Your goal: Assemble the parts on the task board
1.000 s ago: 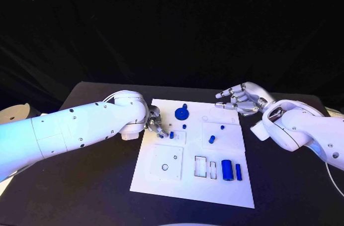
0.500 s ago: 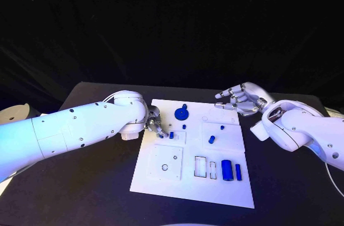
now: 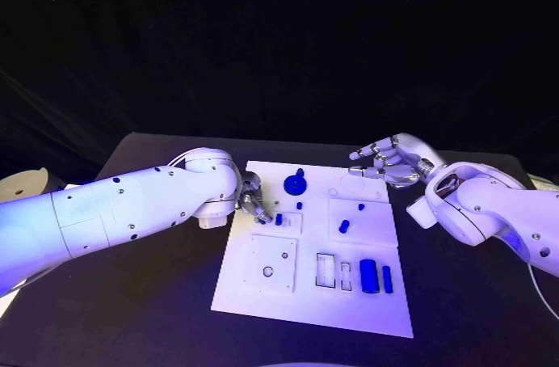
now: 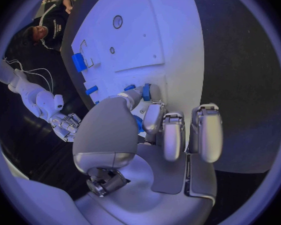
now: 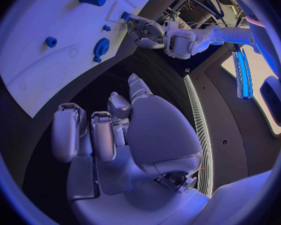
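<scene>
The white task board [image 3: 350,310] lies mid-table. My left hand [image 3: 254,205] is low over its left edge, and thumb and a fingertip [image 4: 154,110] pinch a small blue peg [image 3: 279,219] that stands beside a rectangular plate. A blue gear [image 3: 296,184] lies at the far side of the board, with two small studs [image 3: 300,206] [image 3: 360,207] and a short piece [image 3: 345,226] nearer the middle. A blue cylinder [image 3: 368,276] and a thin bar [image 3: 387,279] lie near the front right. My right hand [image 3: 390,161] hovers past the board's far right corner, fingers apart and bent, holding nothing.
The black table [image 3: 140,310] surrounds the board on all sides. A pale round object [image 3: 23,181] sits at the table's far left edge. The board has an inset square plate [image 3: 271,263] with a hole and two narrow slots [image 3: 326,268].
</scene>
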You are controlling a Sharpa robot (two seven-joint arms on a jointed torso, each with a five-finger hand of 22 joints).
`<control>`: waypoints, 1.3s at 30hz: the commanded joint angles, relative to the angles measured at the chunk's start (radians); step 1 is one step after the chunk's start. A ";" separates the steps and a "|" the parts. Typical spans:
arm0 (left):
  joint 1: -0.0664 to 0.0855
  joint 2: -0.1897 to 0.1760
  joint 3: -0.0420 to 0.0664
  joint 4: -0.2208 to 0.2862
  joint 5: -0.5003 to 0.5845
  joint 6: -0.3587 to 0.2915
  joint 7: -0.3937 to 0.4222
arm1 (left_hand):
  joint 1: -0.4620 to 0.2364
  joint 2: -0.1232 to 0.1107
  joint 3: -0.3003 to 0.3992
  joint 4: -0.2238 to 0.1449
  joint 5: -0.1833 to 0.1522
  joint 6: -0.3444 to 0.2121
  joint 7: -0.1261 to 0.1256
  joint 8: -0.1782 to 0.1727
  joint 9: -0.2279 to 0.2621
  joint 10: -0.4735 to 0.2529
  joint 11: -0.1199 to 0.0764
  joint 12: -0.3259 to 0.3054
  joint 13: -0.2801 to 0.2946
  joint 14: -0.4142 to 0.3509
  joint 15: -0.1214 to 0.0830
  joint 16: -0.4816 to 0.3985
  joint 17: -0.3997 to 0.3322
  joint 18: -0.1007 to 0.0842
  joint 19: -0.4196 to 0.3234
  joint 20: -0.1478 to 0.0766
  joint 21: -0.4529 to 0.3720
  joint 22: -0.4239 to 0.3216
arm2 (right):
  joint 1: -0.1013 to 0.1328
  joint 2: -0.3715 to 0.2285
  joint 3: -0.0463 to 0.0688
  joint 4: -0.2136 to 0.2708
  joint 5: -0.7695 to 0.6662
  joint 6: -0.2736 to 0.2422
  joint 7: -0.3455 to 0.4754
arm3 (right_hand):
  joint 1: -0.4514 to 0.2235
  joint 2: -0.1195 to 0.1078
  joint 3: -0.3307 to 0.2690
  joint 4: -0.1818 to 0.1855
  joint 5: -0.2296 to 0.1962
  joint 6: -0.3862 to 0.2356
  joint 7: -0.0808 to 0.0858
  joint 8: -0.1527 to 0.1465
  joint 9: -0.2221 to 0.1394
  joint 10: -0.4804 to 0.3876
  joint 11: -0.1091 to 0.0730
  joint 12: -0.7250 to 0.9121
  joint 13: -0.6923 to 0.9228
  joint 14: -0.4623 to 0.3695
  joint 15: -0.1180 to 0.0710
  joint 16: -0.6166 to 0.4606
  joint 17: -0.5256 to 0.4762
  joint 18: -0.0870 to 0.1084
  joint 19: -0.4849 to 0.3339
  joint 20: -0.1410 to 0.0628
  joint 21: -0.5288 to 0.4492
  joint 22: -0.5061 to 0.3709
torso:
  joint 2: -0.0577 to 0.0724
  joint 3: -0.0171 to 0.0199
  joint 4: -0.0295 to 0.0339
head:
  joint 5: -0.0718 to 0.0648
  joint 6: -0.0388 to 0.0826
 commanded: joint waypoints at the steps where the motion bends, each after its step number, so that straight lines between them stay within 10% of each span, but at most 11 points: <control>1: -0.006 -0.004 -0.005 0.003 0.016 -0.040 -0.035 | 0.038 0.023 0.081 -0.054 0.023 -0.015 0.000 0.005 0.004 0.002 0.002 -0.002 -0.003 0.104 0.000 0.003 0.263 0.001 0.065 -0.006 -0.004 0.184 | -0.001 0.001 0.000 0.001 -0.007 0.012 0.001 | -0.010 -0.002 -0.007 -0.001 0.005 0.008 0.002 -0.001 0.001 -0.004 -0.001 -0.001 0.000 0.080 -0.007 -0.006 0.166 0.015 -0.005 -0.002 -0.005 -0.001 | 0.000 0.0000 -0.0004 | 0.000 0.000; 18: -0.007 -0.040 -0.003 0.052 0.020 -0.195 -0.008 | 0.012 0.015 0.135 -0.067 0.021 -0.014 0.000 0.018 0.012 0.010 0.004 0.004 0.002 0.104 0.002 0.003 0.263 -0.001 0.068 -0.003 0.000 0.190 | -0.001 0.001 0.000 0.000 -0.008 0.013 0.001 | -0.010 -0.002 -0.007 -0.001 0.005 0.008 0.002 -0.001 0.001 -0.004 -0.001 -0.001 0.000 0.080 -0.007 -0.006 0.166 0.015 -0.005 -0.002 -0.005 -0.001 | 0.000 0.0011 -0.0002 | 0.000 -0.001; 39: -0.018 -0.035 -0.004 0.027 0.020 -0.153 -0.004 | 0.000 0.005 0.144 -0.072 0.011 -0.016 -0.001 0.022 0.014 0.013 0.004 0.008 0.006 0.104 0.003 0.003 0.263 -0.003 0.072 -0.003 0.006 0.196 | -0.001 0.000 0.000 0.002 -0.008 0.014 0.000 | -0.010 -0.002 -0.007 -0.001 0.005 0.008 0.002 -0.001 0.001 -0.004 -0.001 -0.001 0.000 0.080 -0.007 -0.006 0.166 0.015 -0.005 -0.002 -0.005 -0.001 | 0.000 0.0006 -0.0007 | 0.004 -0.002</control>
